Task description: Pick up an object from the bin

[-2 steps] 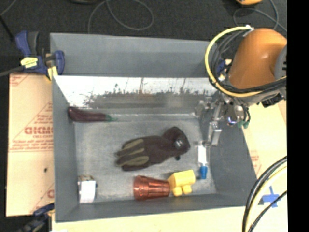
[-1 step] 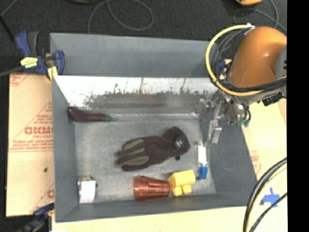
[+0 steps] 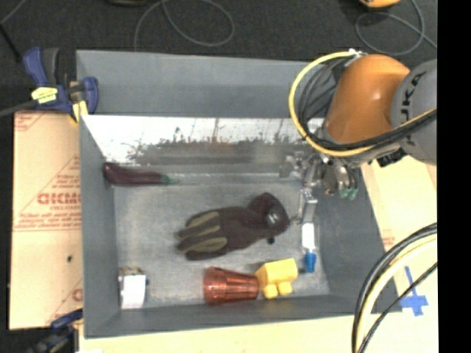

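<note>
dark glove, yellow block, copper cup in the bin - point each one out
dark glove [image 3: 235, 228]: camera view, on the palm, mid-bin.
yellow block [image 3: 277, 272]: camera view, on its top face.
copper cup [image 3: 232, 286]: camera view, on the side wall; the cup lies on its side.

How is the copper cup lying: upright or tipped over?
Tipped over: the copper cup lies on its side beside the yellow block.

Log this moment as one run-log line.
gripper | bin right side | beside dark glove cuff | white-blue pen close by | copper cup, yellow block nearby
</note>
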